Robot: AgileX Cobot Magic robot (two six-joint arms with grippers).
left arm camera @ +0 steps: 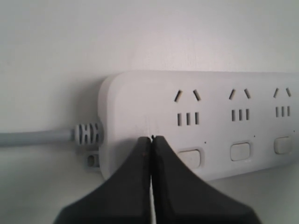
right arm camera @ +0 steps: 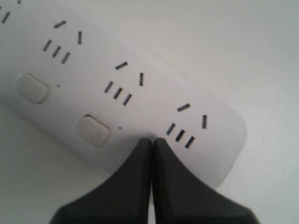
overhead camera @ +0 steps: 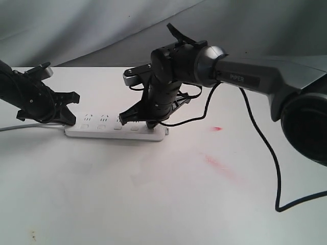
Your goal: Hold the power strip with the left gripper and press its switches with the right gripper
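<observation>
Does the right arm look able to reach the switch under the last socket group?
Probably yes: the shut right tool is down at the power strip, right below the last socket group, with nothing between. The tool hides the switch itself.

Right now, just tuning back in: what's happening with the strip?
The left gripper, shut, rests its tip on the power strip at the end with the cord, apparently pinning it to the table. The right gripper, also shut, has its tip at the far end, covering the spot for the last of the switches, so I cannot tell whether it is pressed. The other four show uncovered.
</observation>
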